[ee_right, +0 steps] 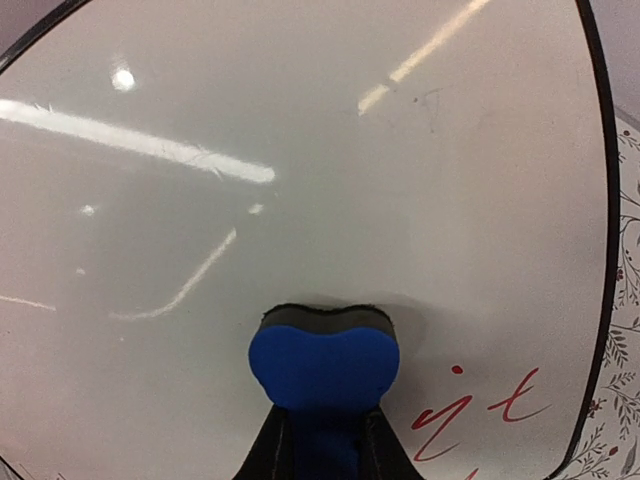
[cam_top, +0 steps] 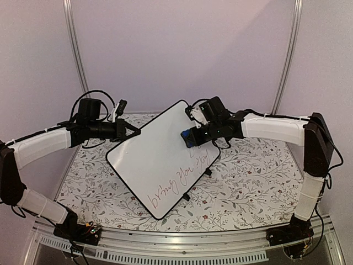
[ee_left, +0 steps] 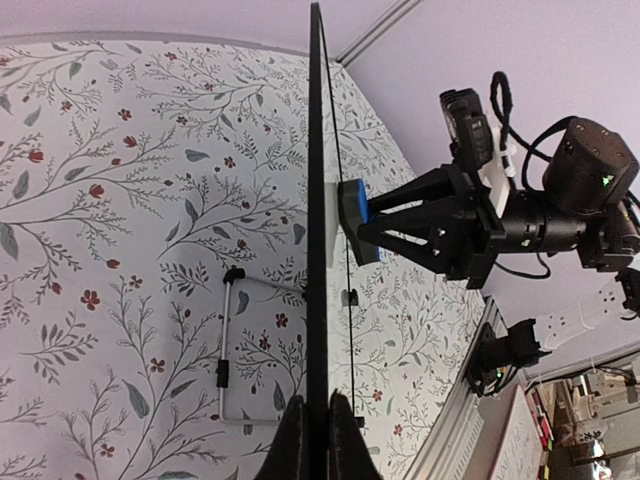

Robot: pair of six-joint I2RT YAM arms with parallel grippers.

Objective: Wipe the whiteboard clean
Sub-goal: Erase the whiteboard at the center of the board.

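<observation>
The whiteboard (cam_top: 151, 160) is held tilted up off the table, its lower part carrying red handwriting (cam_top: 182, 178). My left gripper (cam_top: 134, 131) is shut on its left edge; in the left wrist view the board is edge-on (ee_left: 317, 200) between the fingers of the left gripper (ee_left: 319, 425). My right gripper (cam_top: 194, 136) is shut on a blue eraser (cam_top: 188, 137) pressed flat against the board's upper right face. In the right wrist view the eraser (ee_right: 323, 362) rests its dark felt on the whiteboard (ee_right: 300, 150), just left of red writing (ee_right: 470, 415), with the right gripper (ee_right: 323, 445) below it.
A floral tablecloth (cam_top: 242, 182) covers the table. A wire stand (ee_left: 227, 340) shows behind the board. Two small black feet (cam_top: 186, 196) stick out of its lower right edge. An aluminium rail (cam_top: 182, 243) runs along the near edge, and two metal poles (cam_top: 75, 49) rise at the back.
</observation>
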